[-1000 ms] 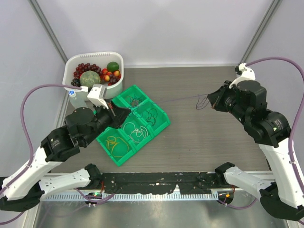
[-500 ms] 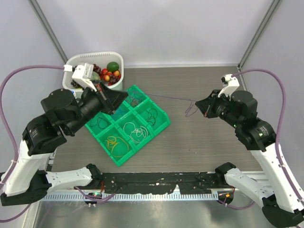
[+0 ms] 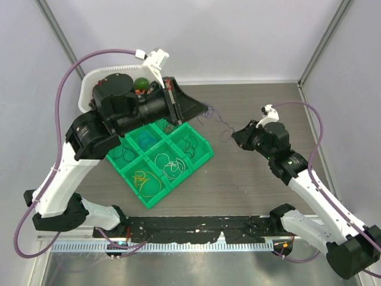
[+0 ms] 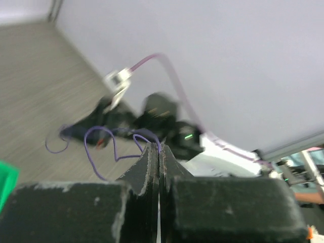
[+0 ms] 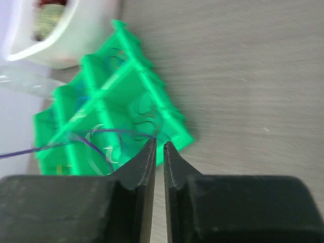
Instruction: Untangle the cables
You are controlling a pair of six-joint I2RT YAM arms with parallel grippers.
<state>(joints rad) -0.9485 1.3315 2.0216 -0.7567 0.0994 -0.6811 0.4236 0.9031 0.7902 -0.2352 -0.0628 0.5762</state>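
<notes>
A thin purple cable (image 3: 220, 124) hangs slack in the air between my two grippers, right of the green tray (image 3: 209, 154). My left gripper (image 3: 206, 111) is raised high and shut on one end of it; the left wrist view shows the cable (image 4: 93, 152) curling out from the closed tips (image 4: 159, 147). My right gripper (image 3: 234, 136) is lower, over the table, its jaws nearly together with the other end of the cable (image 5: 101, 132) meeting the tips (image 5: 158, 143). The tray's compartments hold yellow and orange loops (image 3: 143, 179), white loops (image 3: 169, 164) and black loops (image 3: 189, 143).
A white basin (image 3: 86, 89) of fruit stands at the back left, mostly hidden by my left arm; it also shows in the right wrist view (image 5: 76, 40). The green tray (image 5: 152, 91) lies below and beyond my right gripper. Grey walls close in the table on three sides.
My left arm has risen and swung right over the tray with the purple cable. My right gripper has moved left and down towards it. The cable went from taut to slack.
</notes>
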